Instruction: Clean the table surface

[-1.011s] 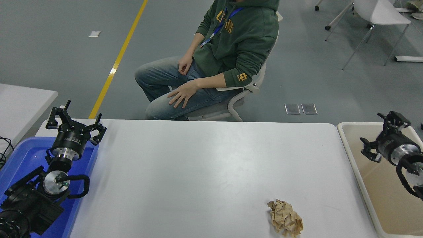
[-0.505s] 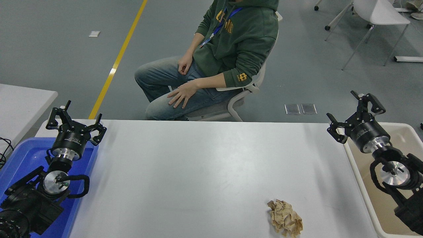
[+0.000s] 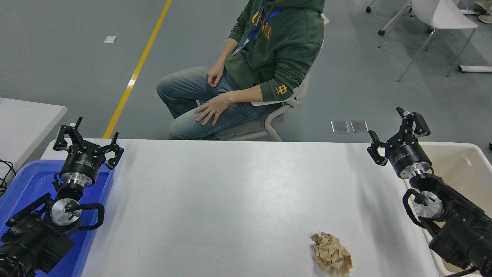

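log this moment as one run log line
right gripper: open, over table far right edge | left gripper: open, parked | paper ball: untouched

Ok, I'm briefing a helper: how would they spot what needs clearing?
Start at the big white table surface. Near its front edge, right of centre, lies a crumpled brown paper ball. It is the only loose thing on the white top.

No text is being shown clearly enough to be read. Yellow lettering is being carried on the chest of the green hoodie (image 3: 284, 42) worn by the seated person, but it is being cut across by a blue lanyard (image 3: 256, 29) and folds, so no word can be made out. A small yellow emblem (image 3: 282, 90) is being displayed on the sleeve cuff, too small to be deciphered.
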Robot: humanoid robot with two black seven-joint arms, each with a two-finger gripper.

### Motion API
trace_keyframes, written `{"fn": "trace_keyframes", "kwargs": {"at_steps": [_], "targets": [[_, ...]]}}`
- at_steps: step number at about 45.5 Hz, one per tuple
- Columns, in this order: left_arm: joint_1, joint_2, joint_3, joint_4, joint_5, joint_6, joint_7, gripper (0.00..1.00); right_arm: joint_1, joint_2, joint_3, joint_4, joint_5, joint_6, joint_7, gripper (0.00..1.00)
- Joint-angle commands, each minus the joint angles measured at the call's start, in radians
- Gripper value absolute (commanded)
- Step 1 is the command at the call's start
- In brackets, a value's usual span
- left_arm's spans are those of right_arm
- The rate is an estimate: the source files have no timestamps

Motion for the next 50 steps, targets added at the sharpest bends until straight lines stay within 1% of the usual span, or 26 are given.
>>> {"fn": "trace_keyframes", "kwargs": {"at_steps": [1,12,15,17,18,20,28,34,38,48,50], "targets": [[0.000,0.000,0.000,-0.001,0.000,0.000,0.000,1.00,0.015,0.022,-0.019,-0.031,0.000,0.001,0.021,1.00],[0.000,0.000,0.000,0.000,0.000,0.000,0.000,1.00,0.005,-0.002,-0.013,0.021,0.016,0.002,0.008,1.00],[0.000,0.000,0.000,0.000,0.000,0.000,0.000,1.00,-0.011,-0.041,-0.016,0.101,0.045,-0.001,-0.044,1.00],[0.000,0.000,0.000,-0.001,0.000,0.000,0.000,1.00,-0.028,-0.073,-0.016,0.149,0.080,0.001,-0.095,1.00],[0.000,0.000,0.000,0.000,0.000,0.000,0.000,1.00,-0.039,-0.109,-0.017,0.196,0.127,0.001,-0.148,1.00],[0.000,0.000,0.000,0.000,0.000,0.000,0.000,1.00,-0.042,-0.134,-0.022,0.225,0.167,0.005,-0.181,1.00],[0.000,0.000,0.000,0.000,0.000,0.000,0.000,1.00,-0.068,-0.226,-0.025,0.348,0.227,0.011,-0.272,1.00],[0.000,0.000,0.000,0.000,0.000,0.000,0.000,1.00,-0.071,-0.289,-0.039,0.451,0.230,-0.006,-0.302,1.00],[0.000,0.000,0.000,0.000,0.000,0.000,0.000,1.00,-0.070,-0.341,-0.062,0.511,0.232,-0.042,-0.333,1.00],[0.000,0.000,-0.002,-0.001,0.000,0.000,0.000,1.00,-0.054,-0.424,-0.076,0.649,0.227,-0.150,-0.443,1.00],[0.000,0.000,0.000,0.000,0.000,0.000,0.000,1.00,-0.047,-0.439,-0.077,0.673,0.218,-0.164,-0.480,1.00]]}}
